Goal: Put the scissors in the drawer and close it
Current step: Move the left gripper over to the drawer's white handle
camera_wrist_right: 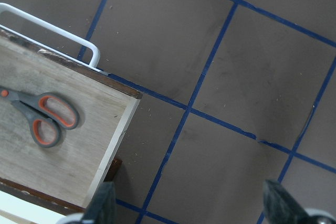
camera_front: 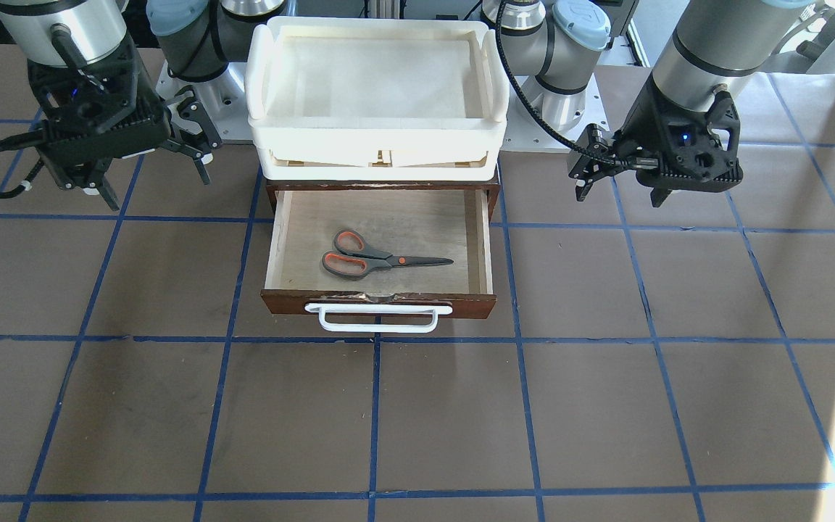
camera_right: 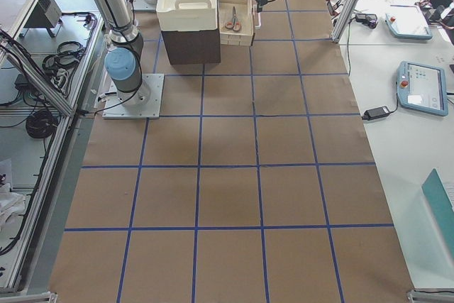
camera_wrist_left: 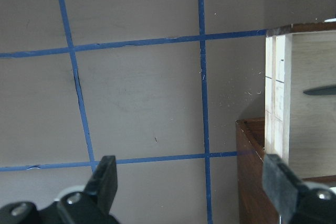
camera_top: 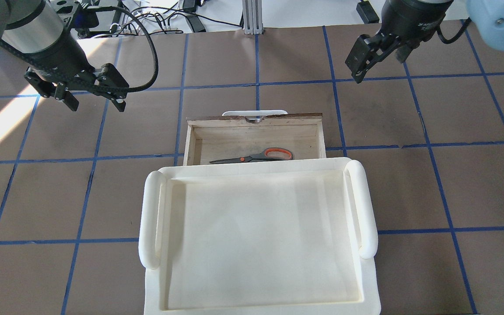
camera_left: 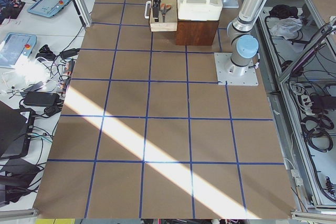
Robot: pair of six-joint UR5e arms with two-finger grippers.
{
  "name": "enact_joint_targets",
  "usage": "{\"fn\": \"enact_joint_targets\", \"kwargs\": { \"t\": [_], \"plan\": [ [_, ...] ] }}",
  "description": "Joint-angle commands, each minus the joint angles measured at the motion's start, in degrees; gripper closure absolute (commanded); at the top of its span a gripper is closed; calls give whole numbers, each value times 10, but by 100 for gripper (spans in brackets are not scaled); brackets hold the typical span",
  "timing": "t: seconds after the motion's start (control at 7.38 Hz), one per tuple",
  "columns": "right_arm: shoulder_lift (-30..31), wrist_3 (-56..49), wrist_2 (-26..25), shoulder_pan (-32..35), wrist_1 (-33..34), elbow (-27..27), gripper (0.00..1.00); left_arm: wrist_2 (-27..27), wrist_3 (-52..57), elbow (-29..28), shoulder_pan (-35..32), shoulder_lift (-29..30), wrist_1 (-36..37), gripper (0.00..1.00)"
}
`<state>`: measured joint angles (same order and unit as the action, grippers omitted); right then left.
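I see grey-handled, orange-lined scissors (camera_front: 381, 257) lying flat inside pale plywood drawer with dark reddish-brown front (camera_front: 287, 301): placing done. Drawer stands pulled out; closing left. Left gripper (camera_wrist_left: 190, 171), right gripper (camera_wrist_right: 189, 193) both spread wide, empty, clear of white bar handle (camera_front: 377, 320).

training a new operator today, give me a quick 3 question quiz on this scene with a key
1. True or false: the scissors lie inside the drawer.
2. The drawer is: A) shut, B) pulled open, C) lifted out onto the table.
3. Fill in: the left gripper and the right gripper both hold ____.

Key: 1 true. 2 B. 3 nothing; both are open, one off to each side of the drawer.
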<state>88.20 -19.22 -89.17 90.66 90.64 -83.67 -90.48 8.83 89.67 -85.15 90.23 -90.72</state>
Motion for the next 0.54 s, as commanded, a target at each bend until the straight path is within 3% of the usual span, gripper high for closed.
{"fn": "enact_joint_targets", "kwargs": {
  "t": [0.0, 0.41],
  "plan": [
    [12, 137, -8, -5, -12, 0, 0, -8, 0, 1, 0, 2, 2, 0],
    [14, 209, 0, -5, -13, -4, 0, -6, -4, -1, 2, 3, 8, 0]
  ]
}}
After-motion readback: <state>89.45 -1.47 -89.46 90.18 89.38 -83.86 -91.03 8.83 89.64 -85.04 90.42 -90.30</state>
